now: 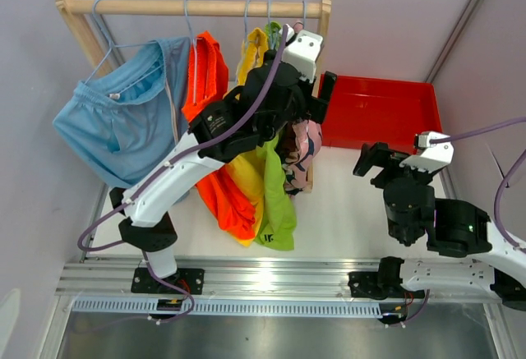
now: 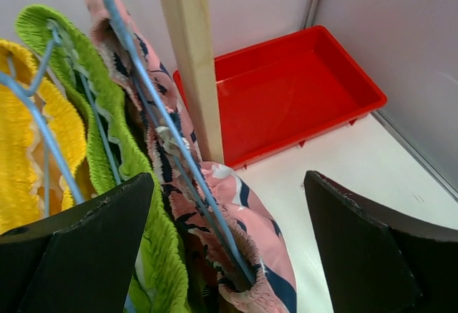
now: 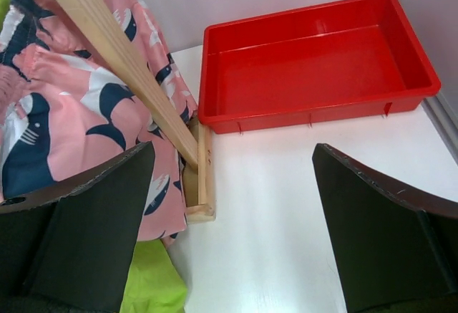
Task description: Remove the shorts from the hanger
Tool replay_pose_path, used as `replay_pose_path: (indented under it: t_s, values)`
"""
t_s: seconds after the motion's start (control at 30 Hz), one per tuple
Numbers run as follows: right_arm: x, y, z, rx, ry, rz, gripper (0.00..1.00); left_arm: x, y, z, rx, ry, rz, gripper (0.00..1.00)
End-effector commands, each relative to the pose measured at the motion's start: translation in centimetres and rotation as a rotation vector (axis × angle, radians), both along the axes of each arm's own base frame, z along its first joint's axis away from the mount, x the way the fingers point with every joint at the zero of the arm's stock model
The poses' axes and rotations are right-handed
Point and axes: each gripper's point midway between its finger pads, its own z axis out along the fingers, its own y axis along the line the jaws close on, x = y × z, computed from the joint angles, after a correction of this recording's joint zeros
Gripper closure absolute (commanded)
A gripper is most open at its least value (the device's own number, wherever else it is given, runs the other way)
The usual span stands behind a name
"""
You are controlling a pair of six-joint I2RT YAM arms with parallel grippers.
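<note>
Five shorts hang on wire hangers from a wooden rail: light blue, orange-red, yellow, lime green, and pink with navy pattern at the right end. My left gripper is open. In the left wrist view it straddles the pink shorts' waistband, which sits on a blue hanger wire; the left finger is against the green shorts. My right gripper is open and empty over the white table, right of the rack.
A red tray stands at the back right, just behind the rack's right post. The post's foot rests on the table beside the pink shorts. Grey walls close in on both sides.
</note>
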Motion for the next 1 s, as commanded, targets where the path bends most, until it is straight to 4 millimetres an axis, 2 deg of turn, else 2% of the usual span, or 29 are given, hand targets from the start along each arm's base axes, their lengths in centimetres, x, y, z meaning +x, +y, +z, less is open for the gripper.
replay_pose_path:
  t_s: [0.0, 0.3, 0.4, 0.53, 0.77, 0.83, 0.93, 0.97]
  values:
    - [-0.1, -1.5, 0.3, 0.078, 0.000, -0.021, 0.01, -0.1, 2.2, 3.0, -0.076, -0.050, 0.074, 0.07]
    - [-0.3, -2.7, -0.2, 0.096, 0.008, -0.020, 0.01, 1.0, 1.0, -0.2, -0.031, 0.000, 0.107, 0.11]
    - [-0.4, -2.8, -0.3, 0.098, 0.011, -0.020, 0.01, 1.5, 0.5, -1.1, -0.024, 0.015, 0.116, 0.15]
    - [-0.5, -3.0, -0.7, 0.092, 0.020, -0.019, 0.01, 2.5, 0.2, -2.0, -0.024, 0.031, 0.127, 0.26]
    - [-0.7, -3.5, -1.0, 0.099, 0.024, -0.024, 0.00, 4.2, 0.2, -4.7, 0.004, 0.090, 0.168, 0.34]
    - [-0.7, -3.6, -1.1, 0.098, 0.025, -0.024, 0.00, 4.7, 0.3, -5.4, 0.015, 0.096, 0.188, 0.41]
    - [-0.7, -3.7, -1.4, 0.092, 0.030, -0.026, 0.01, 5.4, 1.1, -5.8, 0.021, 0.106, 0.221, 0.67]
    - [-0.8, -3.8, -1.5, 0.094, 0.031, -0.028, 0.01, 5.7, 1.7, -6.0, 0.025, 0.110, 0.239, 0.79]
